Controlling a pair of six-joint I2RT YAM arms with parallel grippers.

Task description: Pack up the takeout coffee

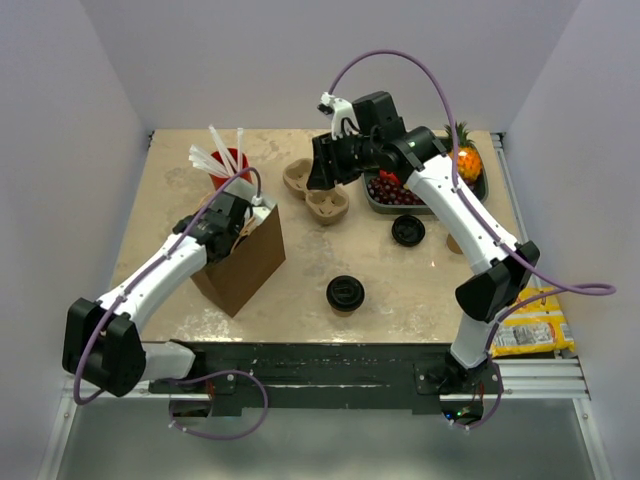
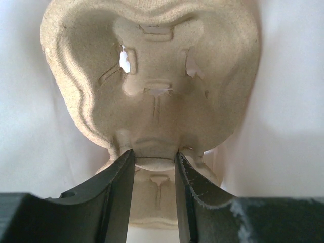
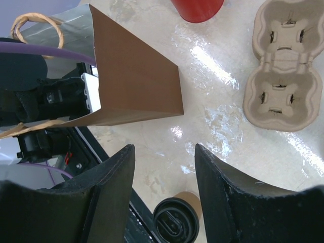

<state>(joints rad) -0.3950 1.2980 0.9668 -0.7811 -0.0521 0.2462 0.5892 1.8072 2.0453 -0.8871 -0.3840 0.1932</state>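
The glossy beige marbled tabletop (image 1: 400, 290) carried a creased brown paper bag (image 1: 250, 265) with a pale lining. Only the left wrist view showed the left gripper (image 2: 154, 158) clamped on a rough, lobed moulded-pulp cup carrier (image 2: 152, 76). The right gripper (image 3: 164, 152) hung with fingers apart, empty. The takeout coffee (image 1: 344, 292), a tan paper cup under a round black plastic lid, stood near the table's front edge, apart from the bag.

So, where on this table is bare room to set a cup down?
Bare: the front strip between paper bag and takeout coffee, and from the coffee to the right arm. Also the back-left corner beside the red cup. Crowded: the back, with cup carrier, fruit tray, loose lid.
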